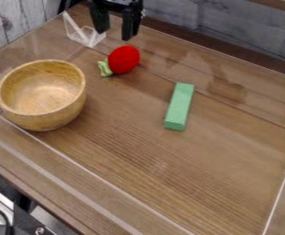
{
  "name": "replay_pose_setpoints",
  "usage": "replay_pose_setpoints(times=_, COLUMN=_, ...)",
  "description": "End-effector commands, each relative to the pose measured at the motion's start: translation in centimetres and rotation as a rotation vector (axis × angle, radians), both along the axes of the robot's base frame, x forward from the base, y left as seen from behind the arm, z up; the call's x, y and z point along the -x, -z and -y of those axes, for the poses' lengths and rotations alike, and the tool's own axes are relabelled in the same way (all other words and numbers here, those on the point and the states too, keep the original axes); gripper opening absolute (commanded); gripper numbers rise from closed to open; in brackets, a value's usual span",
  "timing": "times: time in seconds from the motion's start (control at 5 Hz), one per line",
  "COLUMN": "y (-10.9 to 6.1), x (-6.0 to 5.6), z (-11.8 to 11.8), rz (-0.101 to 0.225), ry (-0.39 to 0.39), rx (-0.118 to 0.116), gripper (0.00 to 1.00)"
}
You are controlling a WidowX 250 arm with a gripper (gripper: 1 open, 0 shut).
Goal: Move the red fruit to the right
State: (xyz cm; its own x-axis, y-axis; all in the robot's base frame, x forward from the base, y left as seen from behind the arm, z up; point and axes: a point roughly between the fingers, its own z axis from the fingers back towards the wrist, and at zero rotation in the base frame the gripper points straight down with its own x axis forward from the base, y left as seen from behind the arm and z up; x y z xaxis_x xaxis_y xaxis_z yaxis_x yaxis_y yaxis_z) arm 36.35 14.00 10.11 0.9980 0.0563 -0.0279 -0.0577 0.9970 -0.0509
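Note:
The red fruit (pixel 124 59) is small and rounded, with a green leafy end pointing left. It lies on the wooden table, toward the back and right of the wooden bowl (pixel 40 93). My gripper (pixel 116 29) is black and hangs just behind and above the fruit, near the top edge of the view. Its fingers (pixel 131 26) stand apart and hold nothing. The gripper is open and clear of the fruit.
A green rectangular block (pixel 179 106) lies right of centre. A clear plastic wall (pixel 280 197) rims the table. A clear plastic piece (pixel 84 33) stands at the back left beside the gripper.

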Motion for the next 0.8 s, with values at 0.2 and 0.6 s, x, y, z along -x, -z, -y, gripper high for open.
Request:
replay_pose_setpoints(times=0.2, y=-1.0, x=-1.0, z=0.1, rz=0.049, ry=-0.04, rx=-0.024, gripper=1.0)
replay_pose_setpoints(times=0.6, y=0.7, x=0.0, z=1.6, rz=0.042, ry=0.105, rx=-0.024, gripper=1.0)
